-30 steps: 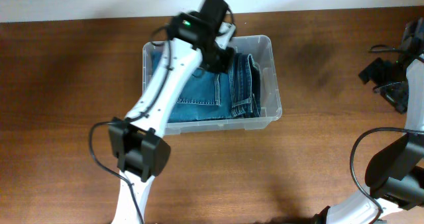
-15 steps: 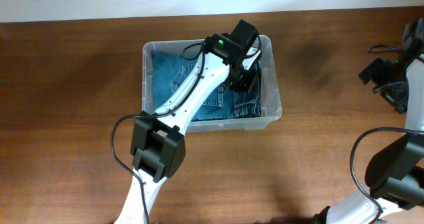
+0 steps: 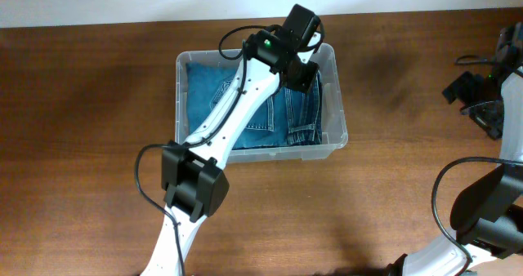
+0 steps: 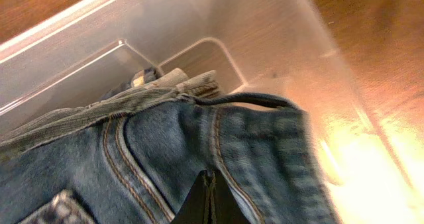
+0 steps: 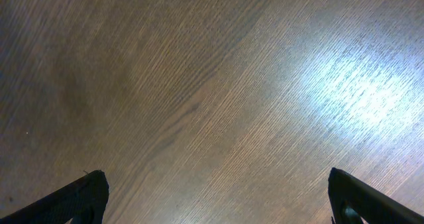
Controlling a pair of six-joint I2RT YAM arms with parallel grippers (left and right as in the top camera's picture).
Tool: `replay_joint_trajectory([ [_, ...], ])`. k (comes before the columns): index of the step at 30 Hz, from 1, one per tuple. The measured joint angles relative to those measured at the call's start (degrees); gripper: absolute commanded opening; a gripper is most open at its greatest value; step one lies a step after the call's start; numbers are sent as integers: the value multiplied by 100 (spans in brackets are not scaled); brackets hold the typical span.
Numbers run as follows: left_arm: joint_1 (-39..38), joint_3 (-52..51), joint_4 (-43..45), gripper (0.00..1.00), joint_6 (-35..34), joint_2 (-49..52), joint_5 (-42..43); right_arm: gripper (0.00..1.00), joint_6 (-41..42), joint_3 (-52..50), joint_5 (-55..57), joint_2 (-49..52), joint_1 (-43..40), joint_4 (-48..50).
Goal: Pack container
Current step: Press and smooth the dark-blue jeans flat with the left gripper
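Observation:
The container [image 3: 340,104], a clear plastic bin, stands on the wooden table at the back centre. Folded blue jeans [image 3: 245,117] lie inside it. My left gripper [image 3: 301,78] is shut with nothing between its fingers, and it hovers over the jeans near the bin's back right corner. In the left wrist view the closed fingertips [image 4: 209,179] sit just above the denim waistband [image 4: 165,141], with the bin's clear wall [image 4: 199,25] behind. My right gripper [image 3: 478,96] is at the far right of the table. In the right wrist view its fingers [image 5: 215,184] are wide open over bare wood.
The left arm [image 3: 237,104] stretches diagonally across the bin from its base at the front left. Cables hang round the right arm at the table's right edge. A pale wall runs along the back edge of the table.
My left gripper has moved from the bin's back middle to its back right corner, uncovering more of the jeans. The right arm has not moved.

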Motion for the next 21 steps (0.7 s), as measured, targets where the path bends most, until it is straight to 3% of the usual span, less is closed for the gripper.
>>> replay_joint_trajectory([
  [13,15,142,275,1,-2,695,-162,99,-2,0,0,0,0,0],
  [21,15,994,-728,1,0,822,-297,98,0,0,0,0,0,0],
])
